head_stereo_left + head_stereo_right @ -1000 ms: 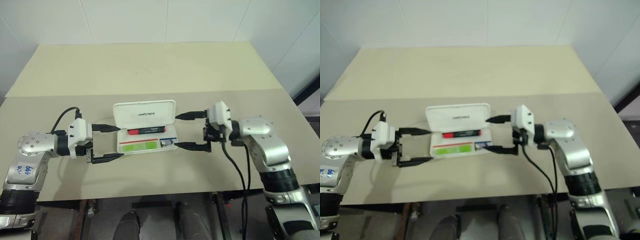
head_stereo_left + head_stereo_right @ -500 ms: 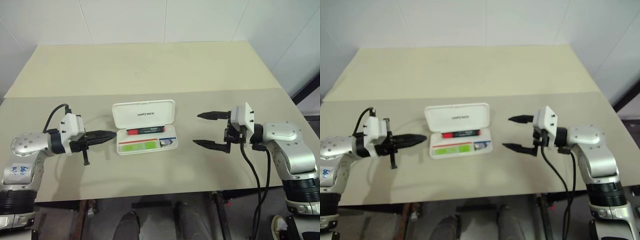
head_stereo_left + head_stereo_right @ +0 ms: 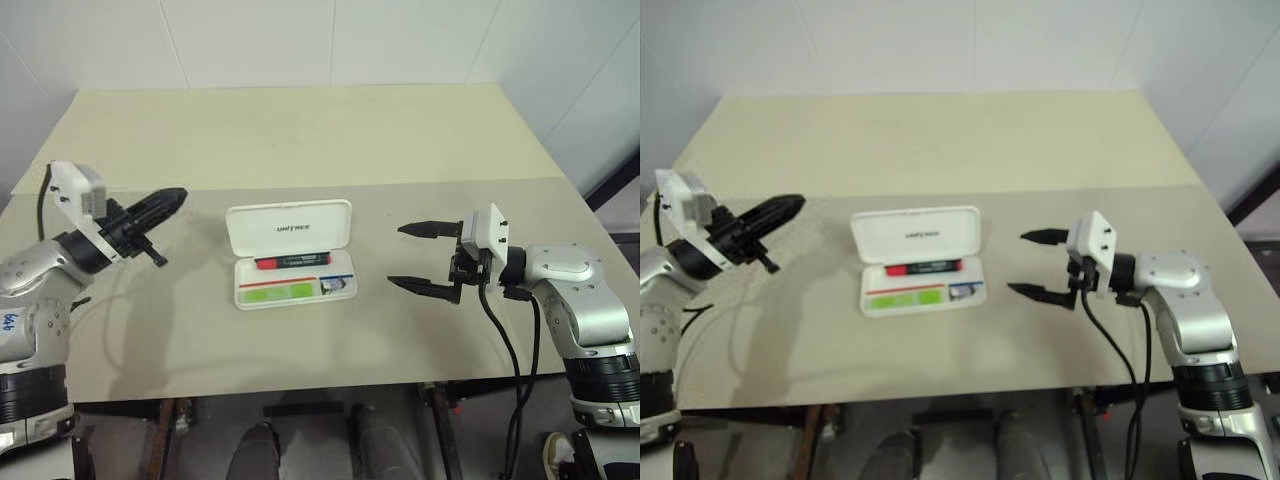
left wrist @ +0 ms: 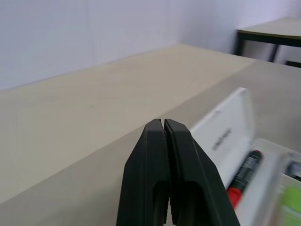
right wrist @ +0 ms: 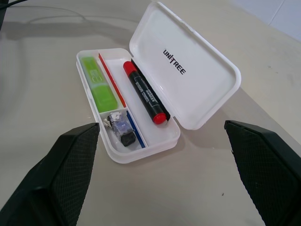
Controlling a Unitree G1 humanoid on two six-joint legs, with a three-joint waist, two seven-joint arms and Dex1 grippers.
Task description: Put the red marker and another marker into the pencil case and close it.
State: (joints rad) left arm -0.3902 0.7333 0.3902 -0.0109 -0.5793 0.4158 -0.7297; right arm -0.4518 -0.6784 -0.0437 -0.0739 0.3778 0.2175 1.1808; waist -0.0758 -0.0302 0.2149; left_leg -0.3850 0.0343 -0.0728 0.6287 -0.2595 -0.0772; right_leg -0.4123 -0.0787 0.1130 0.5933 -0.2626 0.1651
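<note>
With the red marker (image 3: 292, 261) and green highlighter (image 3: 278, 292) already inside the open pencil case (image 3: 290, 252), its long axis 9-to-3 on the surface (image 3: 330, 140), the right gripper (image 3: 420, 258), fingers apart, lies nearer at 3 o'clock; the left gripper (image 3: 165, 203), fingers together, sits farther at 10 o'clock.

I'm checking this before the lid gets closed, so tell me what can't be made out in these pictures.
- Small items in the pencil case corner compartment: too small and jumbled to identify, right wrist view.
- Red marker label print: too small to read.
- Green highlighter: cut off by the frame edge, left wrist view.
- Left gripper fingers hide the table just beyond them there.
</note>
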